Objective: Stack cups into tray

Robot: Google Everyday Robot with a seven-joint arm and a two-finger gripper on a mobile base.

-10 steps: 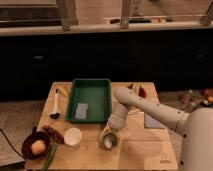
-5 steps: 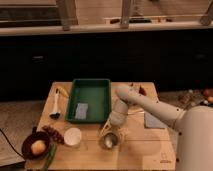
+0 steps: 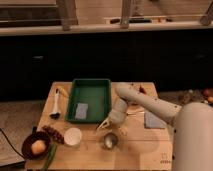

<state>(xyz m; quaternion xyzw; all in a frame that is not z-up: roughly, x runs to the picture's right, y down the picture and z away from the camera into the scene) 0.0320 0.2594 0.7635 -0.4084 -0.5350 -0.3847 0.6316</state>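
Gripper (image 3: 104,125): over mid-table, just above and beside grey cup, fingers apart, holding nothing.
Grey cup (image 3: 110,141): upright near front edge, about halfway along; outside tray.
White cup (image 3: 73,136): upright near front edge, towards front-left corner; outside tray.
Tray (image 3: 95,97): against back edge; no cups inside.
Handling: probably light and stiff; shiny grey wall likely slippery, so best pinched across rim.

tray (image 3: 91,81) dark green | white cup (image 3: 73,136) | greenish-grey cup (image 3: 110,141) | end effector (image 3: 103,125) pale, above greenish-grey cup
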